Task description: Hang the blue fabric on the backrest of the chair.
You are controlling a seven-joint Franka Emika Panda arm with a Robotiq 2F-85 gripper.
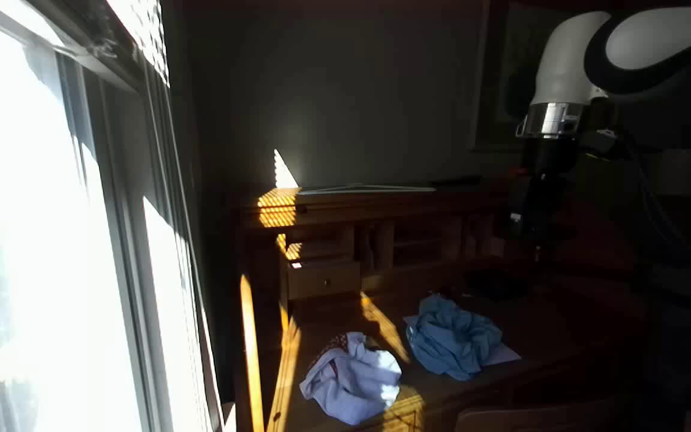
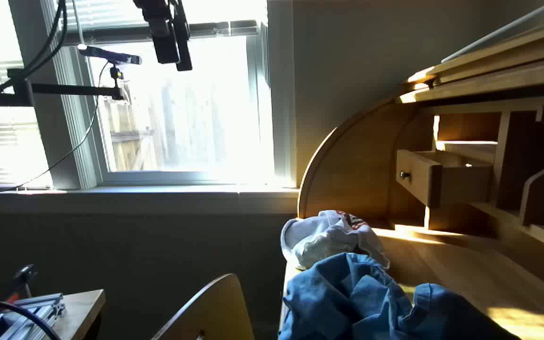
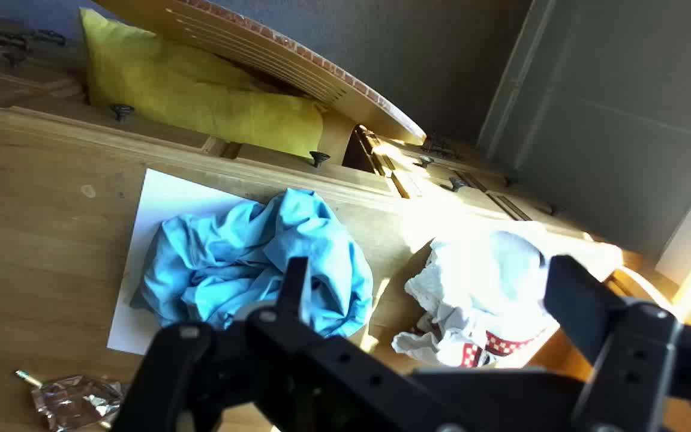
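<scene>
The blue fabric lies crumpled on the wooden desk in both exterior views (image 1: pixel 453 339) (image 2: pixel 347 302). In the wrist view the blue fabric (image 3: pixel 249 258) rests partly on a white sheet. The chair's curved wooden backrest shows in the wrist view (image 3: pixel 273 51) beyond the desk's front edge, and in both exterior views (image 2: pixel 215 314) (image 1: pixel 531 419), cut off by the frame. My gripper (image 3: pixel 429 267) is open and empty, its fingers wide apart. It hangs high above the desk in both exterior views (image 1: pixel 534 240) (image 2: pixel 173 63). In the wrist view one finger overlaps the blue fabric.
A white cloth with red checks (image 3: pixel 483 294) lies on the desk beside the blue fabric. A yellow pillow (image 3: pixel 195 90) sits beneath the backrest. A small desk drawer (image 2: pixel 416 177) stands pulled out. A shiny wrapper (image 3: pixel 75 399) lies on the desk. A window (image 2: pixel 187 108) is nearby.
</scene>
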